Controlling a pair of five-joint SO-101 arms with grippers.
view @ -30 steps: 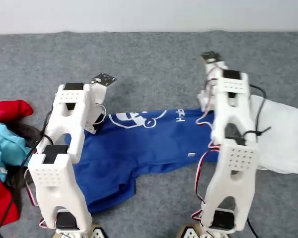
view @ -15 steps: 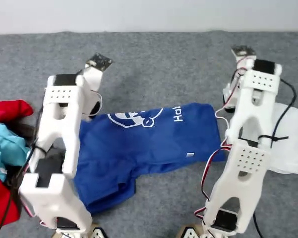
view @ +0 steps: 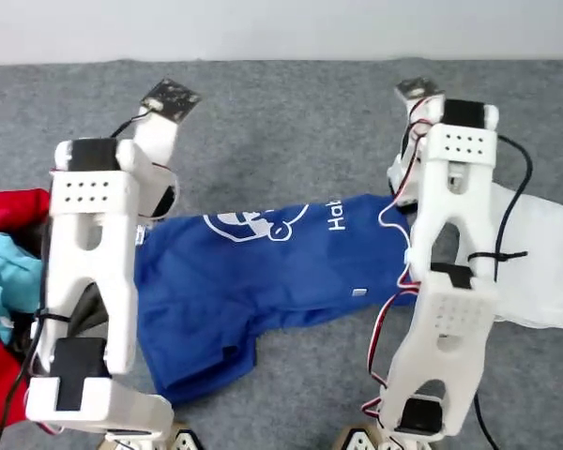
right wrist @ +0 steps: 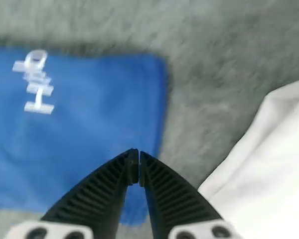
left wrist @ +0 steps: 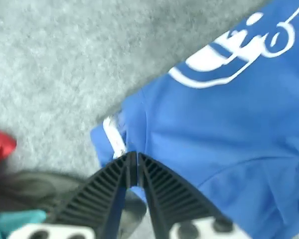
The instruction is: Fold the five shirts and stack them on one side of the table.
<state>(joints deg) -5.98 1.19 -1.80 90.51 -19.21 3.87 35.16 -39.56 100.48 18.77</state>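
The grey carpeted table (view: 291, 112) runs back to a pale wall (view: 281, 28), and its far half lies bare across the full width. That is the widest open ground. A smaller bare patch sits at the near edge between the two arm bases.

A blue cotton shirt with white print (view: 281, 272) lies spread across the middle, its printed side up. One end is rumpled toward the near left. Its square right edge stops just short of a flat white shirt (view: 544, 262) at the table's right side, with a strip of grey between them in the right wrist view. At the left edge is a heap of bright red cloth (view: 9, 211), a teal shirt (view: 5, 277) and a dark grey-brown garment (left wrist: 35, 184). The blue shirt's left end lies just beside this heap.

The white left arm (view: 89, 253) stands over the blue shirt's left end, and the white right arm (view: 450, 244) over its right end.

The left gripper (left wrist: 132, 162) has its black ribbed jaws closed tip to tip over the blue shirt's collar edge. The right gripper (right wrist: 133, 159) is likewise closed, tips meeting over the shirt's right corner. I cannot tell whether either one pinches cloth.

Count: two arms, one blue shirt, one white, one teal and one dark garment. Red shows in two patches, and whether that is one shirt or two cannot be told.
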